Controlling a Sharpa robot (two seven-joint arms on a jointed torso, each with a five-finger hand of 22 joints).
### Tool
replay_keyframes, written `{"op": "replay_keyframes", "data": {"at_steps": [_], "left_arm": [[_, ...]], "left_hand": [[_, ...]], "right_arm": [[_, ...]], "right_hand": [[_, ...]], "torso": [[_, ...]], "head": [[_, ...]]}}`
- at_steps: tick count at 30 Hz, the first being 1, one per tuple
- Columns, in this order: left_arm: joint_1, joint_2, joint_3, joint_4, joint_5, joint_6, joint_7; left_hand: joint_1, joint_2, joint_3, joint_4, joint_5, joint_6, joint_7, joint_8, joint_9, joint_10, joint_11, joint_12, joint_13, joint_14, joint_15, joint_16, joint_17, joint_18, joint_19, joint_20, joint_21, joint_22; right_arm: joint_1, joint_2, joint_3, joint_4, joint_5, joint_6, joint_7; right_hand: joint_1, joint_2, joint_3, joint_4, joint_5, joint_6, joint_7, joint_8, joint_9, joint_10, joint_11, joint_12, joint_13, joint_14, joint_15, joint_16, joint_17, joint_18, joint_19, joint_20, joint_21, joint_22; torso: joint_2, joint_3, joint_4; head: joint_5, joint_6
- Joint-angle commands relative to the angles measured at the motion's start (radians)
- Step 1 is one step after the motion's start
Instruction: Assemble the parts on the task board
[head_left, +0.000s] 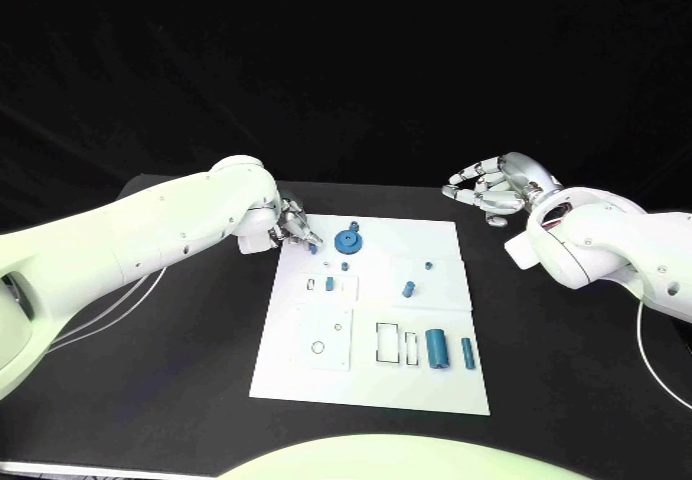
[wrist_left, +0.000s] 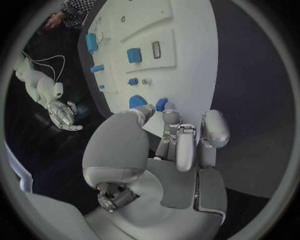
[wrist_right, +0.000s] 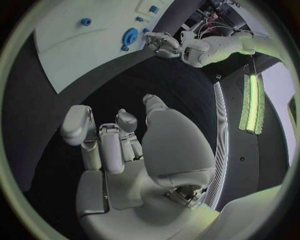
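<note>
The white task board (head_left: 378, 375) lies in the middle of the black table. A blue gear (head_left: 348, 240) stands near its far left corner, with a small blue peg (head_left: 315, 247) beside it. My left hand (head_left: 289, 224) hovers at that corner, thumb and fingertips (wrist_left: 170, 117) drawn close just short of the peg (wrist_left: 162, 104) and gear (wrist_left: 137, 101); another small blue piece sits between them. My right hand (head_left: 490, 188) hangs off the board's far right, fingers loosely bent and holding nothing (wrist_right: 119, 145). The right wrist view shows the left hand (wrist_right: 164, 44) a little apart from the peg (wrist_right: 125, 48).
More blue parts lie on the board: small pieces (head_left: 330, 284) (head_left: 408, 290) (head_left: 428, 265) in the middle, and cylinders on their sides at the near right beside a rectangular outline (head_left: 388, 342). Black table surrounds the board on all sides.
</note>
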Motion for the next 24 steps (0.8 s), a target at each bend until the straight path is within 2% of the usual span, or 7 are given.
{"op": "replay_keyframes", "data": {"at_steps": [1,7,10,12,14,19,24], "left_arm": [[0.000,0.001,0.000,0.000,0.007,0.020,-0.002],[0.000,0.001,0.000,0.000,0.007,0.026,-0.003],[0.000,0.001,0.000,0.000,0.006,0.025,-0.004],[0.000,0.001,0.000,0.000,0.006,0.024,-0.004],[0.000,0.001,-0.001,-0.001,0.005,0.022,-0.003],[0.000,0.000,-0.001,-0.002,0.006,0.018,0.000],[0.000,-0.006,-0.001,0.003,0.019,0.009,0.005]], "left_hand": [[0.004,0.009,0.006,0.002,0.002,0.006,0.001,0.004,0.002,0.004,-0.001,0.005,0.002,0.076,-0.005,0.002,0.186,0.003,0.002,-0.003,0.006,0.001],[0.005,0.007,0.006,0.002,0.001,0.006,0.001,0.004,0.002,0.004,-0.001,0.005,0.002,0.076,-0.005,0.002,0.186,0.003,0.003,-0.003,0.006,0.002],[0.035,0.012,0.027,-0.005,0.002,0.008,-0.004,0.007,0.003,0.006,-0.005,0.006,0.000,0.077,-0.009,0.003,0.188,0.002,0.004,-0.006,0.007,0.004],[0.100,0.023,0.084,-0.035,0.005,0.005,-0.010,0.012,0.007,0.008,-0.011,0.006,-0.001,0.078,-0.014,0.004,0.190,0.002,0.005,-0.011,0.008,0.006],[0.140,0.020,0.144,-0.065,0.005,0.001,-0.010,0.022,0.013,0.010,-0.012,0.003,-0.006,0.078,-0.016,0.005,0.192,0.002,0.006,-0.014,0.009,0.007],[0.144,-0.003,0.279,-0.107,0.007,-0.006,-0.004,0.052,0.038,0.018,-0.010,-0.002,-0.014,0.079,-0.014,0.006,0.194,0.001,0.008,-0.013,0.012,0.012],[0.116,-0.018,0.347,-0.135,0.007,-0.007,-0.005,0.068,0.055,0.031,-0.010,0.004,-0.009,0.081,-0.014,0.009,0.199,-0.001,0.012,-0.012,0.017,0.020]], "right_arm": [[0.000,0.000,0.000,0.002,-0.010,0.005,0.004],[0.000,0.000,0.000,0.002,-0.010,0.006,0.004],[0.000,0.000,0.000,0.002,-0.010,0.006,0.004],[0.000,0.000,0.000,0.002,-0.010,0.006,0.004],[0.000,0.000,0.000,0.002,-0.010,0.007,0.004],[0.000,0.000,0.000,0.002,-0.010,0.013,0.001],[0.000,-0.001,0.000,0.002,-0.010,0.016,0.000]], "right_hand": [[0.012,-0.001,0.005,0.001,0.003,0.001,-0.004,0.004,-0.001,-0.003,-0.003,0.004,0.000,0.043,-0.007,-0.004,0.001,0.005,0.007,0.000,-0.002,0.001],[0.012,-0.001,0.005,0.001,0.003,0.001,-0.004,0.004,-0.001,-0.003,-0.003,0.004,0.000,0.043,-0.007,-0.004,0.001,0.005,0.007,0.000,-0.002,0.001],[0.012,-0.001,0.005,0.001,0.003,0.001,-0.004,0.004,-0.001,-0.003,-0.003,0.004,0.000,0.043,-0.007,-0.004,0.001,0.005,0.007,0.000,-0.002,0.001],[0.012,-0.001,0.005,0.001,0.003,0.001,-0.004,0.004,-0.001,-0.003,-0.003,0.004,0.000,0.043,-0.007,-0.004,0.001,0.005,0.007,0.000,-0.002,0.001],[0.012,-0.001,0.005,0.001,0.003,0.001,-0.004,0.004,-0.001,-0.003,-0.003,0.004,0.000,0.043,-0.007,-0.004,0.001,0.005,0.007,0.000,-0.002,0.001],[0.011,-0.001,0.006,0.002,0.001,0.002,-0.004,0.005,-0.001,-0.001,-0.003,0.006,0.002,0.042,-0.007,-0.004,0.001,0.005,0.007,0.000,-0.003,0.001],[0.011,-0.001,0.006,0.002,0.001,0.002,-0.004,0.005,-0.001,-0.001,-0.003,0.006,0.002,0.042,-0.007,-0.004,0.001,0.005,0.007,0.000,-0.003,0.001]], "torso": [[-0.001,-0.0007,0.0003],[0.000,-0.0004,-0.0002],[0.000,-0.0003,-0.0005],[0.000,-0.0003,-0.0006],[-0.001,-0.0003,-0.0004],[-0.001,0.0000,0.0001],[-0.001,0.0003,-0.0009]], "head": [[0.000,-0.001],[-0.001,-0.002],[-0.001,-0.003],[0.000,-0.003],[-0.001,-0.003],[0.000,-0.004],[0.001,-0.005]]}}
